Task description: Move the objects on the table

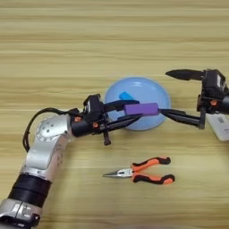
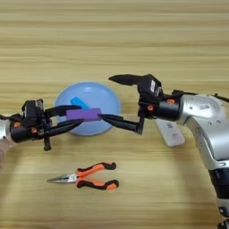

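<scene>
Mid-transfer of the purple block (image 1: 141, 108), by the look of it: held level above the near rim of the light-blue plate (image 1: 156, 89), clamped at its left end between the left jaws, with the left arm (image 1: 49, 134) reaching in from the lower left. Right jaws spread wide on the right arm (image 2: 197, 109). The upper finger (image 2: 125, 79) points left, well above the plate, and the lower finger's tip meets or nearly meets the block's right end (contact too fine to call). Probably a handover, or a steadying touch before the block is set down.

Next move calls for one clear owner of the block: either closing the right jaws on the free end before the left lets go, or drawing the right finger back.

Needle-nose pliers (image 1: 143, 171) lying untouched on the desk (image 1: 89, 44), near side of the plate, steel tip pointing left. Small blue piece (image 1: 126, 95) resting in the plate. Flat white object (image 2: 170, 132) under the right wrist, so little room there. Broad bare wood beyond the plate and to the near right of the pliers; no desk edge visible.
</scene>
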Robot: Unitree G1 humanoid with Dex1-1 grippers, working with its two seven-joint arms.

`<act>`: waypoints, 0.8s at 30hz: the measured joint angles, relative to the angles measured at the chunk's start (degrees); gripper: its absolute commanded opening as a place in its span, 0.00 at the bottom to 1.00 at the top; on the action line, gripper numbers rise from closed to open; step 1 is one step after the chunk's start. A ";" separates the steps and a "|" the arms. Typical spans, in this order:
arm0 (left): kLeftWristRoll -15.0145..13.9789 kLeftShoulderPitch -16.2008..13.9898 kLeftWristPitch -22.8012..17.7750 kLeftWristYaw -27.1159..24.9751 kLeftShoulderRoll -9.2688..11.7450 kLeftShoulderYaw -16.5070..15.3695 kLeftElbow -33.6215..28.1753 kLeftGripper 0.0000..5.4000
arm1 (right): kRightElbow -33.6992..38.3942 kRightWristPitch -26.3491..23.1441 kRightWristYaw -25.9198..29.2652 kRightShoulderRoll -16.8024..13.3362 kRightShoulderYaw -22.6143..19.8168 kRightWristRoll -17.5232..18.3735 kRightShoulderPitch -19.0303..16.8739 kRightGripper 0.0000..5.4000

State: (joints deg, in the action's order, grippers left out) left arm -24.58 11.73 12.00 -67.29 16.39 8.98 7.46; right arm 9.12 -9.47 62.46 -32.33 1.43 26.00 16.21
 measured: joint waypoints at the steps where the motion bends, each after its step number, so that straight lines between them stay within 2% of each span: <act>1: -0.12 -0.22 0.12 0.45 -0.03 -0.28 0.00 0.25 | 0.00 0.06 -1.23 0.62 -1.11 0.17 -0.23 1.00; 8: -0.50 -1.95 0.85 1.95 0.00 -2.22 0.06 0.25 | 0.09 1.78 -9.32 4.40 -4.89 0.31 -2.39 1.00; 12: -0.51 -2.32 1.59 3.30 -0.07 -3.41 0.42 0.25 | -0.26 2.71 -17.44 7.84 -6.83 -0.76 -2.52 1.00; 15: -0.52 -2.98 1.83 3.70 -0.12 -3.83 0.47 0.25 | -2.67 4.13 -24.55 10.16 -7.63 -4.42 -1.71 1.00; 19: -0.53 -3.48 1.99 4.84 -0.69 -4.31 0.48 0.25 | -6.82 8.11 -36.33 13.15 -8.66 -11.89 1.02 1.00; 22: -0.54 -3.73 2.04 5.85 -1.30 -4.54 0.47 0.25 | -9.59 11.97 -43.16 14.86 -8.65 -17.07 1.54 1.00; 24: -0.54 -4.00 2.08 6.65 -1.53 -4.93 0.47 0.25 | -11.47 13.73 -46.81 15.63 -8.85 -19.11 1.77 1.00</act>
State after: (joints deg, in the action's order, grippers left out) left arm -25.11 7.73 14.07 -60.64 14.86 4.06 7.93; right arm -2.35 4.25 15.65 -16.70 -7.41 6.88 17.98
